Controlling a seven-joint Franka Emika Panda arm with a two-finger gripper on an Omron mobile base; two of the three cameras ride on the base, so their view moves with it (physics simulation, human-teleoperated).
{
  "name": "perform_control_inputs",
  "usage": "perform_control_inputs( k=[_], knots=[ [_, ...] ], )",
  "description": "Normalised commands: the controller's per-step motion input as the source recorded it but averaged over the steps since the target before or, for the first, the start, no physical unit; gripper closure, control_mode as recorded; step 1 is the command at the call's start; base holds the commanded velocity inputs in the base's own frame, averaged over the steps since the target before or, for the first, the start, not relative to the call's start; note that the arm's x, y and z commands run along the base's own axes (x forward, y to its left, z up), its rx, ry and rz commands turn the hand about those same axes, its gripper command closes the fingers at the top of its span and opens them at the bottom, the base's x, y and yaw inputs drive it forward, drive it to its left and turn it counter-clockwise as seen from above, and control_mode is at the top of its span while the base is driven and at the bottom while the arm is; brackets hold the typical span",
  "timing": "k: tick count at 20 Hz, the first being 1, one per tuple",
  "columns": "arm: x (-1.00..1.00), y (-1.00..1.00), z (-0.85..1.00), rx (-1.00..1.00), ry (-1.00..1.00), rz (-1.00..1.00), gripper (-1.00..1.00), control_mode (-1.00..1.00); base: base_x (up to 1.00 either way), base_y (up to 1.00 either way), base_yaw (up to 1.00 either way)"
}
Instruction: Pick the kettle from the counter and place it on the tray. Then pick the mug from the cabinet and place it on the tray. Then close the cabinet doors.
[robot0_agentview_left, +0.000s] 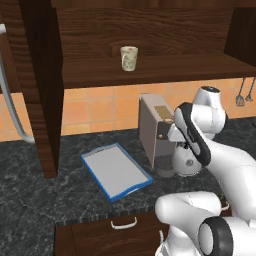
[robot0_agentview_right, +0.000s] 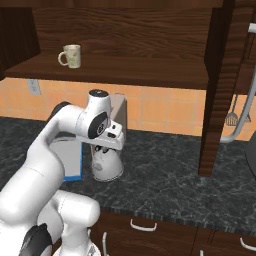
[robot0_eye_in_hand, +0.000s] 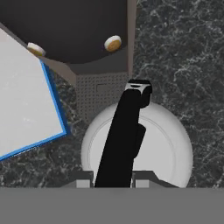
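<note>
The end effector (robot0_eye_in_hand: 113, 179) grips the black handle of the kettle (robot0_eye_in_hand: 166, 144), a pale silver dome held just above the dark speckled desk (robot0_eye_in_hand: 183, 52), beside the blue-rimmed tray (robot0_agentview_left: 116, 171). The base views add the cream mug (robot0_agentview_left: 129, 58) on the cabinet (robot0_agentview_left: 150, 30) shelf. No writing is legible.

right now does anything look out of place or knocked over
Nothing stands out. The kettle is held upright just above the counter beside the coffee machine, the tray lies flat, and the mug sits upright on the cabinet shelf.
</note>
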Motion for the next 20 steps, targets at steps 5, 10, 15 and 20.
perform_control_inputs(
  k=[5, 10, 15, 20],
  knots=[
    [0.02, 0.07, 0.00, 0.00, 0.00, 0.00, 1.00, -1.00, 0.00, 0.00, 0.00],
    [0.26, 0.98, -0.01, 0.00, 0.01, 0.06, 1.00, -1.00, 0.00, 0.00, 0.00],
    [0.36, 1.00, 0.00, 0.00, 0.00, 0.08, 1.00, -1.00, 0.00, 0.00, 0.00],
    [0.39, 1.00, 0.00, 0.00, 0.00, 0.04, 1.00, -1.00, 0.00, 0.00, 0.00]
  ],
)
